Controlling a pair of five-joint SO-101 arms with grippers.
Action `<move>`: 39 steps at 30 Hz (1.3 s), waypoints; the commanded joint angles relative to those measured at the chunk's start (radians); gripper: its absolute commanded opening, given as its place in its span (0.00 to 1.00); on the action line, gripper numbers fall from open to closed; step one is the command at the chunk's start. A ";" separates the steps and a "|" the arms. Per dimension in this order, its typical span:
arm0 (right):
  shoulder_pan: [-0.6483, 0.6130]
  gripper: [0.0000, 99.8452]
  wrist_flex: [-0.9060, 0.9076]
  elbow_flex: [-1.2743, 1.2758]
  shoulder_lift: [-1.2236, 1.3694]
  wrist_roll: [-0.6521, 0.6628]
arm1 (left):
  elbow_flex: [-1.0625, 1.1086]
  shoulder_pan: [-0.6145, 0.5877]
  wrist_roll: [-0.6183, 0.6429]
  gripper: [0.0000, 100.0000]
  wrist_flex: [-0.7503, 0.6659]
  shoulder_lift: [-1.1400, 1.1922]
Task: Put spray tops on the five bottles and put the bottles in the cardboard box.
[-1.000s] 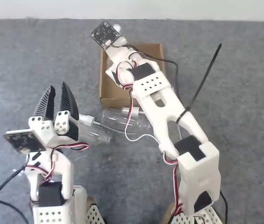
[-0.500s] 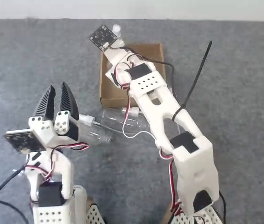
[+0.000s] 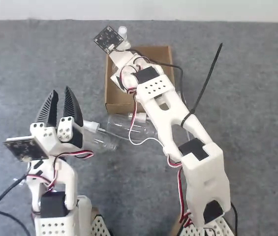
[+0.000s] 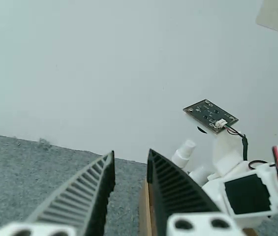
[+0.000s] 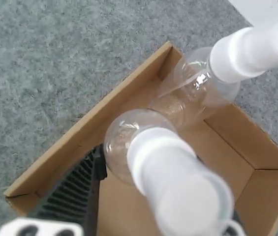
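Bottle (image 5: 168, 187) w/ spray top clamped in right gripper (image 5: 129, 167), hanging over cardboard box (image 5: 79, 129) close by 2nd bottle (image 5: 202, 83) already inside: risk of knocking that one over or catching box wall if lowered off-centre; left gripper (image 4: 130, 156) raised, slightly apart, empty.

One cardboard box (image 3: 112, 101), two white-topped bottles (image 5: 124, 135) at it, two bottles (image 3: 103, 140) lying outside, two arms (image 3: 178, 115).
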 commanded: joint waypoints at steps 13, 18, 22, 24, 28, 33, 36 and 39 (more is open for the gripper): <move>-0.008 0.18 -0.012 -0.054 -0.018 0.006 | -0.005 -0.003 0.011 0.10 -0.031 0.008; -0.008 0.18 -0.019 -0.054 -0.018 0.005 | -0.005 -0.003 0.011 0.10 -0.031 0.008; -0.010 0.18 -0.024 -0.058 0.004 0.003 | -0.005 -0.003 0.011 0.10 -0.031 0.008; -0.012 0.18 -0.048 -0.058 0.021 0.003 | -0.005 -0.003 0.011 0.10 -0.031 0.008; -0.012 0.18 -0.062 -0.058 0.030 0.003 | -0.005 -0.003 0.011 0.10 -0.031 0.008; -0.013 0.18 -0.062 -0.058 0.030 0.003 | -0.005 -0.003 0.011 0.10 -0.031 0.008; -0.013 0.22 -0.056 -0.058 0.030 -0.018 | -0.005 -0.003 0.011 0.10 -0.031 0.008; -0.012 0.30 -0.053 -0.058 0.030 -0.083 | -0.005 -0.003 0.011 0.10 -0.032 0.008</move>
